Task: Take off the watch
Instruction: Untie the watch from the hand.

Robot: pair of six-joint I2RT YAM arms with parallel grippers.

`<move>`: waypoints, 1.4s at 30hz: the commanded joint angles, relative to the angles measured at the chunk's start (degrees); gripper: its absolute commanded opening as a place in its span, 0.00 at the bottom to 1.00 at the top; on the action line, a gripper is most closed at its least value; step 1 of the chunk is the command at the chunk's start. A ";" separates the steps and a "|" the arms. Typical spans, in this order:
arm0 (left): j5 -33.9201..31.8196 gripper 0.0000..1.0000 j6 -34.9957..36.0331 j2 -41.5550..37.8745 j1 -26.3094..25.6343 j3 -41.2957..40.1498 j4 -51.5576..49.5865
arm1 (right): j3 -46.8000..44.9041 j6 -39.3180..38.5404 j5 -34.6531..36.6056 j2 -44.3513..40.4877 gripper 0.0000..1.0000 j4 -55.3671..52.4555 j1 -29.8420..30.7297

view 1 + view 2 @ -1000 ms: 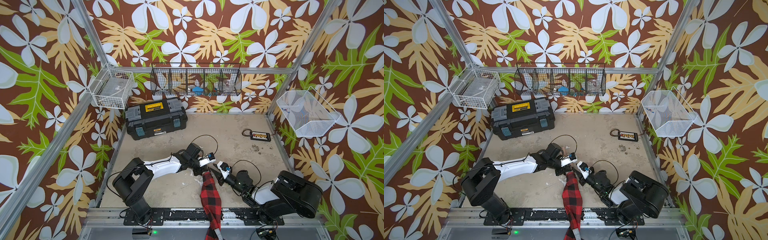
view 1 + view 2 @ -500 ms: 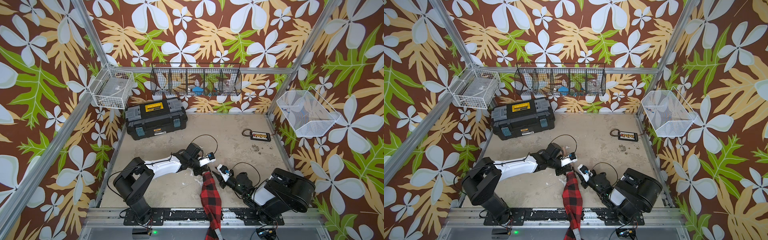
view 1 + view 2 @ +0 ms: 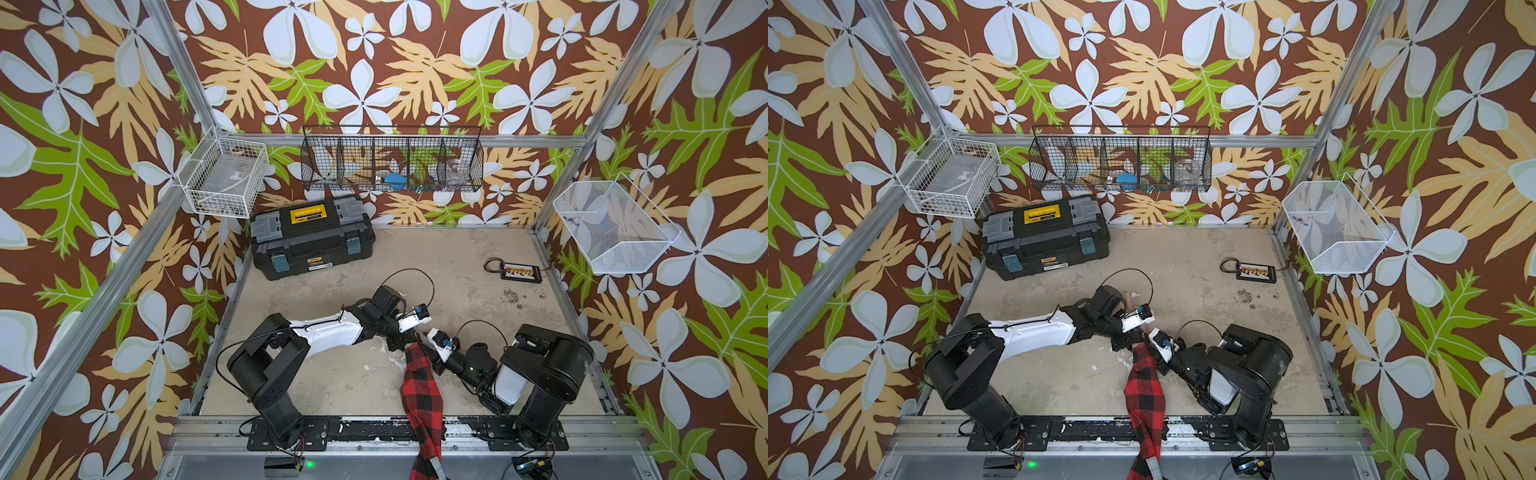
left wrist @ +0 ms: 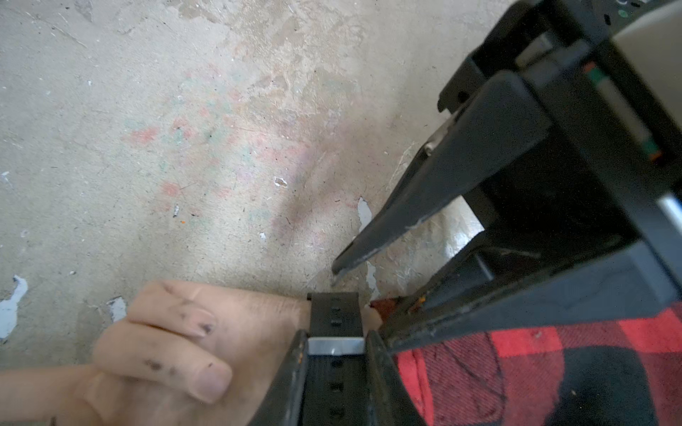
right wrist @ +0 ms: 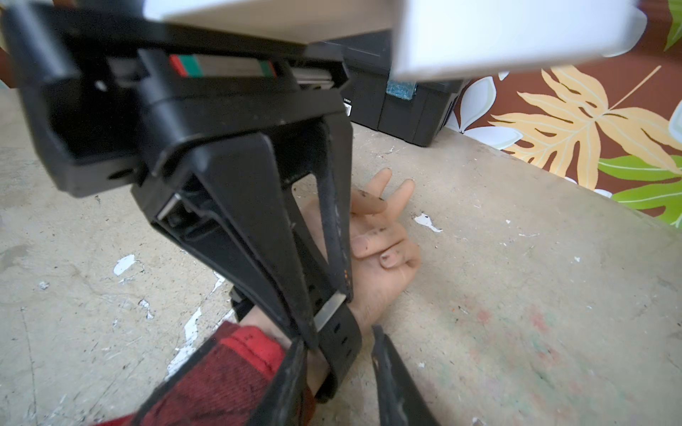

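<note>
A dummy arm in a red-and-black plaid sleeve (image 3: 422,386) lies on the floor, its hand (image 5: 380,250) palm up. The watch shows only as a black holed strap (image 4: 334,313) with a silver buckle round the wrist; its face is hidden. My left gripper (image 4: 336,341) is shut on the strap at the buckle, one finger on each edge. My right gripper (image 5: 338,337) stands open astride the wrist: one finger against the sleeve cuff, the other clear of the strap (image 5: 345,350) with floor showing between. In both top views the two grippers (image 3: 397,341) (image 3: 1152,353) meet over the wrist and hide the watch.
A black toolbox (image 3: 311,237) stands at the back left. A small terminal board with a cable (image 3: 519,272) lies at the back right. Wire baskets (image 3: 224,178) (image 3: 390,162) (image 3: 611,228) hang on the walls. The sleeve crosses the front rail (image 3: 374,432).
The right arm's upper links have swung left, towards the sleeve, while its gripper has stayed at the wrist. The left arm and both jaws have not moved.
</note>
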 commanded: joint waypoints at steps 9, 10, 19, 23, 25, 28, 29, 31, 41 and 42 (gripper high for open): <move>1.53 0.16 -0.23 0.28 0.00 -0.17 -3.17 | 2.27 -1.49 5.33 4.36 0.29 1.08 2.72; 1.55 0.16 -0.24 0.28 -0.02 -0.17 -3.24 | 2.30 -1.53 6.01 4.78 0.29 1.47 2.72; 1.67 0.16 0.20 0.54 0.00 -0.27 -3.37 | 0.94 -1.86 11.23 6.28 0.28 3.55 2.72; 1.92 0.16 0.14 0.41 0.00 -0.16 -3.34 | 0.59 -2.32 12.42 6.91 0.28 4.83 2.66; 2.36 0.16 0.16 0.47 -0.01 -0.17 -3.22 | 0.95 -3.00 9.06 6.87 0.28 5.66 2.68; 2.97 0.16 -0.06 1.04 0.00 0.15 -3.25 | 1.67 -4.12 4.44 6.80 0.28 5.32 2.97; 3.23 0.16 -0.23 1.28 -0.01 0.25 -3.27 | 1.25 -4.31 4.32 6.94 0.28 6.82 3.23; 3.97 0.16 -0.32 1.59 0.00 0.34 -3.17 | 0.50 -4.52 4.76 7.12 0.29 10.02 3.33; 6.43 0.16 -0.23 2.12 0.00 0.35 -3.67 | 1.94 -4.75 7.73 9.10 0.27 12.72 3.31; 6.56 0.16 -0.19 2.23 0.00 0.44 -3.82 | 1.92 -4.78 8.22 8.83 0.27 12.88 3.29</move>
